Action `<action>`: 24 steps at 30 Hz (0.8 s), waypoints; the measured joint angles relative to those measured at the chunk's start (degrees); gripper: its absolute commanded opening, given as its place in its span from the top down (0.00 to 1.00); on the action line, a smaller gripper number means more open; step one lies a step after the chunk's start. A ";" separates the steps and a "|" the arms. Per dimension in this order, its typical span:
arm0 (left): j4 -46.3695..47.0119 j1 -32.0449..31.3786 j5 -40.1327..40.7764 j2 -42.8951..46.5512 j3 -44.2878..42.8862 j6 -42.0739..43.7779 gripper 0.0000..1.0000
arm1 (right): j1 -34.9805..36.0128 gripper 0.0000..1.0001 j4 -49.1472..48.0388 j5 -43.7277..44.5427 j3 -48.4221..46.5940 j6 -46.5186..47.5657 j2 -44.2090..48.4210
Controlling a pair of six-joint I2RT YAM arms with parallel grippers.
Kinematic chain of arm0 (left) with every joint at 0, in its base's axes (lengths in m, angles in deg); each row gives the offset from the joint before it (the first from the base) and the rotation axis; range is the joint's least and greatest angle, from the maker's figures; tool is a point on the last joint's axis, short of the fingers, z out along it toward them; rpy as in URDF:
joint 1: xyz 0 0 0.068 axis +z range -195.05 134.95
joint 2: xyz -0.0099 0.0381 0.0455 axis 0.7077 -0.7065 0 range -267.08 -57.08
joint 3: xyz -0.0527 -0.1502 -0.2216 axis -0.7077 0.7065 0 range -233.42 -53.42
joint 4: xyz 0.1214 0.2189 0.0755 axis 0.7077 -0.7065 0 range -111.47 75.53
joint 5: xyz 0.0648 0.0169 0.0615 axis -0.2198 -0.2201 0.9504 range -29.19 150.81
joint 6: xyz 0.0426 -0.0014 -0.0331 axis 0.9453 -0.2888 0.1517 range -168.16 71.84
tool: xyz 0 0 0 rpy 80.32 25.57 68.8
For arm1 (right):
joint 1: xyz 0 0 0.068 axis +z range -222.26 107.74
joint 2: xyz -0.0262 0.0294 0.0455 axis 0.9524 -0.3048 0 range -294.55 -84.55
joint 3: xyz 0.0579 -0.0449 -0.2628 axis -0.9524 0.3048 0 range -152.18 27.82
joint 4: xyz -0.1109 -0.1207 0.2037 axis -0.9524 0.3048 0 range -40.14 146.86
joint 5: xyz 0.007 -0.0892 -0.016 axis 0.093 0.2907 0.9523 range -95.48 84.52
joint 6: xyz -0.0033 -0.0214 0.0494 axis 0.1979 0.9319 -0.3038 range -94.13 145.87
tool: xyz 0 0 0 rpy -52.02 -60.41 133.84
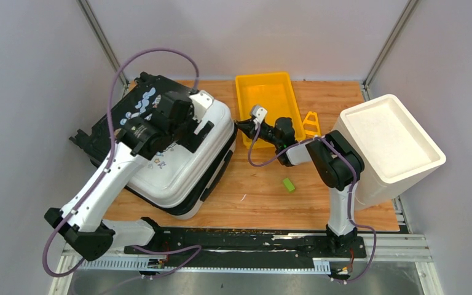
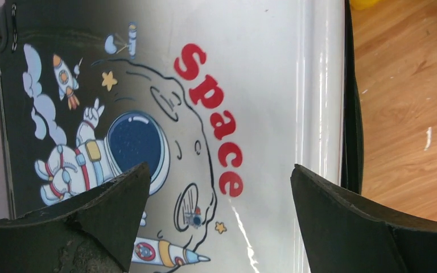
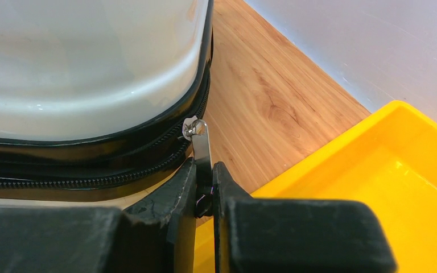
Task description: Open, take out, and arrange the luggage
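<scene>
The luggage [image 1: 178,169], a white-to-black hard-shell suitcase with an astronaut and red "Space" lettering [image 2: 210,116], lies flat on the left of the wooden table, closed. My left gripper [image 1: 198,126] hovers open just above its shell [image 2: 262,85], jaws wide apart with nothing between them. My right gripper [image 1: 241,126] is at the suitcase's right corner, shut on the metal zipper pull [image 3: 202,147] of the black zipper [image 3: 91,179] that runs round the shell's edge.
A yellow plastic tray [image 1: 269,83] stands at the back centre, right behind the right gripper [image 3: 375,170]. A white foam box [image 1: 393,144] stands at the right. A small yellow triangular object [image 1: 311,123] and a small green block [image 1: 289,184] lie on the table.
</scene>
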 measured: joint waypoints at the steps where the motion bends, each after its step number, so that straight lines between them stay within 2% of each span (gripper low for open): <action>1: 0.24 -1.64 1.51 -0.70 0.28 0.70 0.00 | -0.11 1.00 0.00 -0.31 0.00 -0.28 0.00; 7: 3.87 -10.23 9.35 -6.23 2.51 3.93 0.01 | -0.61 1.00 -0.15 -1.40 0.00 -1.42 -0.13; 13: 6.27 -12.28 12.35 -10.08 3.69 3.93 0.06 | -2.01 1.00 -0.22 -3.87 -2.78 -0.87 -1.95; 17: 10.40 -12.22 13.64 -8.00 11.02 3.78 0.09 | -2.29 1.00 -0.22 -5.44 -6.95 1.36 -4.98; 19: 13.07 -12.26 14.21 -5.60 14.03 3.76 0.17 | -2.34 1.00 -1.01 -6.01 -9.22 2.19 -7.13; 24: 14.80 -12.09 14.29 -1.77 16.94 3.61 0.21 | -2.34 1.00 -1.70 -6.60 -15.13 3.26 -11.47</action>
